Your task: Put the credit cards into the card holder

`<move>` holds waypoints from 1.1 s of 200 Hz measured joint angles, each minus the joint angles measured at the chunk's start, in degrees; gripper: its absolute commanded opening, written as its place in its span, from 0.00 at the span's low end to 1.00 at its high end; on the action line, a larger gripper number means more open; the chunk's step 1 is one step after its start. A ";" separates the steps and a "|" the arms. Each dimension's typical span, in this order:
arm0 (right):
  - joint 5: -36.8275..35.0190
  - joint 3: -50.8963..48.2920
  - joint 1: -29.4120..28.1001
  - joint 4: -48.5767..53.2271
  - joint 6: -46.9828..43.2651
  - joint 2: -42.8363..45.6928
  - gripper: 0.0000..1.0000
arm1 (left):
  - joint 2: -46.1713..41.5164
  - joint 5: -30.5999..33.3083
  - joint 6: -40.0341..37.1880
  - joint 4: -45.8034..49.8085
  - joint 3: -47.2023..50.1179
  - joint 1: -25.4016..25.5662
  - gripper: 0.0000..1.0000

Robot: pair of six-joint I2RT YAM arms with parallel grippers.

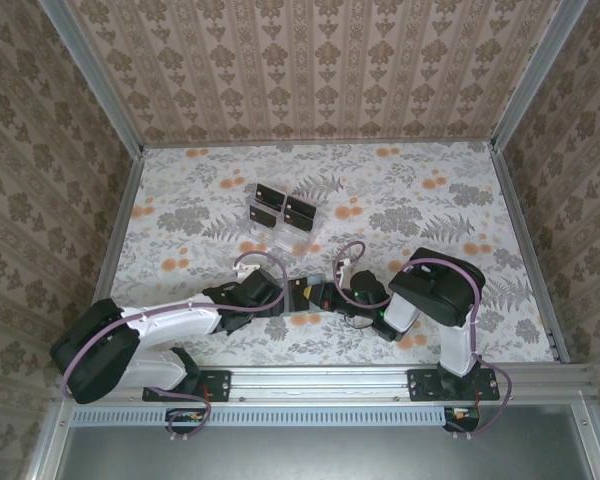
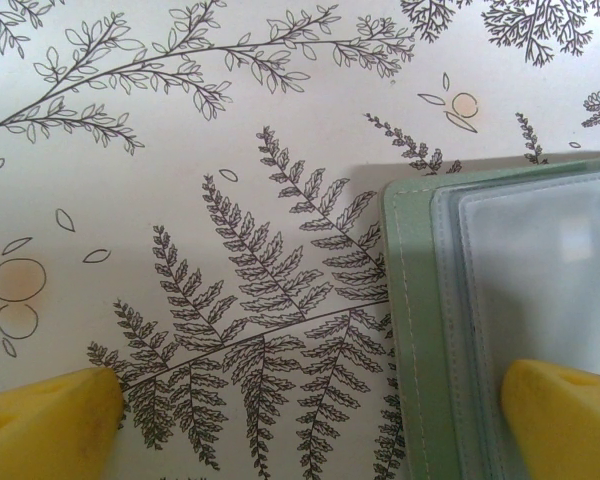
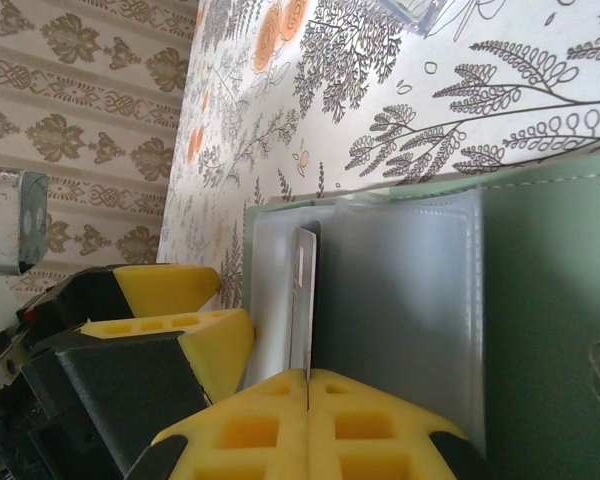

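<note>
- Left arm stretched low over the tabletop; left pincer spread, one finger over the open card holder.
- Right arm folded; right pincer pinches a credit card at its pocket.

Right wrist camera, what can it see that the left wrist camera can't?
Right wrist, not left wrist: the right gripper shut on a thin credit card, edge-on at the card holder's clear pocket, plus the wallpapered wall.

Left wrist, not right wrist: a straight-down look at the left gripper, wide open, with one yellow finger over the holder.

Both: the grey-green card holder with its clear pockets, lying on the fern-print table.
</note>
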State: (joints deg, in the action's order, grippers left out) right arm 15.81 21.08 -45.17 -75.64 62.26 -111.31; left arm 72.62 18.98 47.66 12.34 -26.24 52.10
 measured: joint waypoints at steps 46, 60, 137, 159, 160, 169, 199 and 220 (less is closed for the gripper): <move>0.81 1.20 0.02 -0.42 0.61 -1.05 0.00 | 0.00 0.00 0.02 -0.02 0.02 0.00 1.00; 1.16 1.62 0.00 -0.35 0.76 -1.27 0.00 | 0.00 0.00 0.02 -0.02 0.02 0.00 1.00; 1.51 3.39 0.00 7.28 -0.07 1.57 0.24 | -0.37 0.15 0.04 0.35 0.00 0.00 1.00; 1.60 4.59 -0.13 13.29 -1.86 4.74 0.34 | -1.20 0.07 0.04 1.79 -0.04 -0.13 1.00; 1.60 4.61 -0.13 13.38 -1.97 4.85 0.34 | -1.25 0.07 0.04 1.84 -0.04 -0.15 1.00; 1.51 5.22 -0.13 16.39 -2.75 6.23 0.36 | -1.84 -0.20 0.02 2.78 -0.07 -0.46 1.00; 0.85 8.17 -0.11 28.33 -6.32 10.14 0.37 | -3.23 -0.35 -0.09 7.45 -0.07 -2.45 1.00; 0.63 10.03 -0.11 34.64 -8.37 11.54 0.37 | -5.03 -0.55 -0.35 9.90 -0.02 -3.74 1.00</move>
State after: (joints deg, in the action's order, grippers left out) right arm 16.45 31.11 -45.28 -40.99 53.89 -99.77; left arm 67.59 18.44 47.31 22.24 -26.26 48.36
